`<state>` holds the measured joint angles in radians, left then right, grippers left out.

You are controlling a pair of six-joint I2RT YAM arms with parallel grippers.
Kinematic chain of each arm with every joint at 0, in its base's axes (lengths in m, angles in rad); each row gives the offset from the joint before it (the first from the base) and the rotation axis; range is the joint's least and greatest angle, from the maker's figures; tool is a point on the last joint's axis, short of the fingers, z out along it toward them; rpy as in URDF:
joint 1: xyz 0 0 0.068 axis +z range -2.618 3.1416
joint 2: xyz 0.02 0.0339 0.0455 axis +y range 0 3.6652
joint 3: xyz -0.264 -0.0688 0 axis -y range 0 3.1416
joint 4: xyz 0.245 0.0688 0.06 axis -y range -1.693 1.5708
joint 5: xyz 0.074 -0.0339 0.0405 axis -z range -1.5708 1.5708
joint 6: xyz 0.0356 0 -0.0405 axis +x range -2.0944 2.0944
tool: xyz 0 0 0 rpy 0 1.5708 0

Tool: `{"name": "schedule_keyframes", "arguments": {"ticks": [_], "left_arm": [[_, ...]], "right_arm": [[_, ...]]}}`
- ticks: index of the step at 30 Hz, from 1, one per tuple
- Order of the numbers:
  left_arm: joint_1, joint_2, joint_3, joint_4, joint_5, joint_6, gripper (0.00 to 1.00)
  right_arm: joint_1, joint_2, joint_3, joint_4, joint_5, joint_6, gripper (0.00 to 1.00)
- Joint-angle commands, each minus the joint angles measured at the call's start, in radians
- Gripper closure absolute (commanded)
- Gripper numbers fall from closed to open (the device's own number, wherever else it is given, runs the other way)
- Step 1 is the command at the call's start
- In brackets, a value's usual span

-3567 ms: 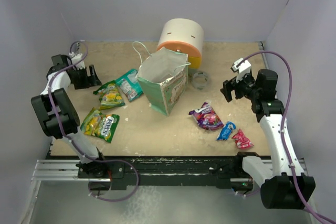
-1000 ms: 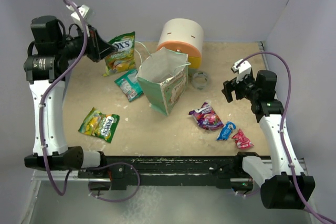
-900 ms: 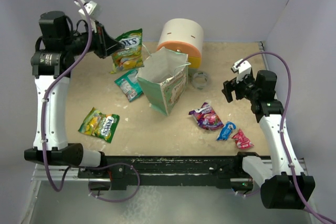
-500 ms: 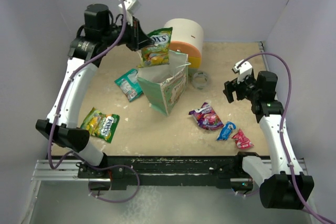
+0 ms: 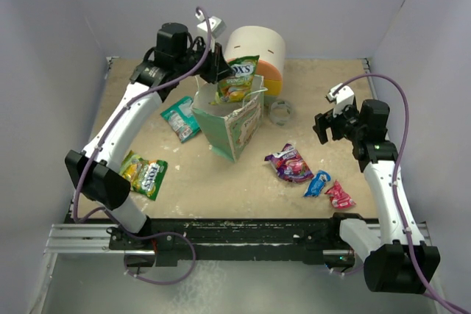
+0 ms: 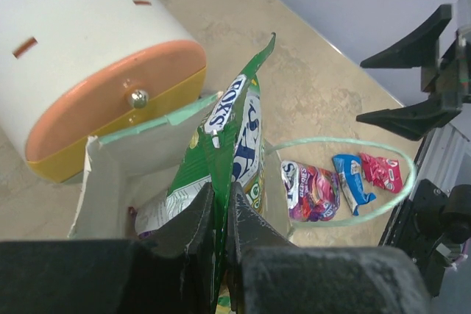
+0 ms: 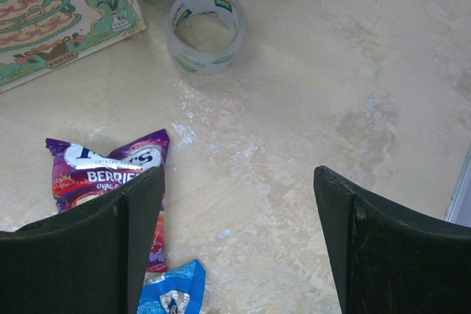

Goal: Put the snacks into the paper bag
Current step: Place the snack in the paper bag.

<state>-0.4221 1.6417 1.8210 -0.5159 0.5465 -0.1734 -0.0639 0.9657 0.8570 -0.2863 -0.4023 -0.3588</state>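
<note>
My left gripper [image 5: 218,71] is shut on the edge of a yellow-green snack packet [image 5: 237,79], which hangs over the open top of the mint-green paper bag [image 5: 239,129]. In the left wrist view the packet [image 6: 235,126] dips into the bag's white inside [image 6: 121,163], pinched between my fingers [image 6: 254,233]. On the table lie a teal packet [image 5: 180,118], another yellow-green packet [image 5: 141,174], a purple packet [image 5: 289,164], a blue one [image 5: 318,182] and a red one [image 5: 339,195]. My right gripper [image 5: 330,124] hovers open to the right of the purple packet [image 7: 103,167].
A round cream and orange drawer unit [image 5: 254,53] stands just behind the bag. A clear tape ring [image 5: 280,111] lies to the bag's right, also seen as the ring [image 7: 204,27] in the right wrist view. Grey walls enclose the table on three sides.
My left arm has carried the yellow-green packet from beside the teal packet rightward to above the bag's opening. The right arm has not moved.
</note>
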Motion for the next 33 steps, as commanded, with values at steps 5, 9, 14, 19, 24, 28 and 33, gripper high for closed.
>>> {"name": "schedule_keyframes", "arguments": {"ticks": [5,9,14,19,24,28,33], "left_arm": [[-0.019,-0.046,-0.175,0.265,-0.001,0.002,1.0],[-0.027,-0.046,-0.239,0.295,-0.002,-0.003,1.0],[-0.043,-0.042,-0.283,0.31,-0.031,-0.007,0.93],[-0.049,-0.049,-0.318,0.319,-0.029,0.002,0.9],[-0.049,-0.051,-0.356,0.329,-0.024,0.001,0.88],[-0.049,-0.057,-0.377,0.34,-0.022,0.0,0.85],[-0.049,-0.059,-0.394,0.346,0.006,0.006,0.81]], "right_arm": [[-0.004,-0.011,-0.004,0.027,-0.012,-0.008,0.15],[-0.004,-0.017,-0.007,0.031,-0.009,-0.007,0.15],[-0.004,-0.01,-0.005,0.03,-0.009,-0.007,0.15],[-0.004,-0.01,-0.007,0.032,-0.007,-0.007,0.15],[-0.004,-0.009,-0.006,0.032,-0.007,-0.007,0.15],[-0.004,-0.006,-0.007,0.032,-0.007,-0.008,0.15],[-0.004,-0.004,-0.007,0.032,-0.007,-0.009,0.15]]}}
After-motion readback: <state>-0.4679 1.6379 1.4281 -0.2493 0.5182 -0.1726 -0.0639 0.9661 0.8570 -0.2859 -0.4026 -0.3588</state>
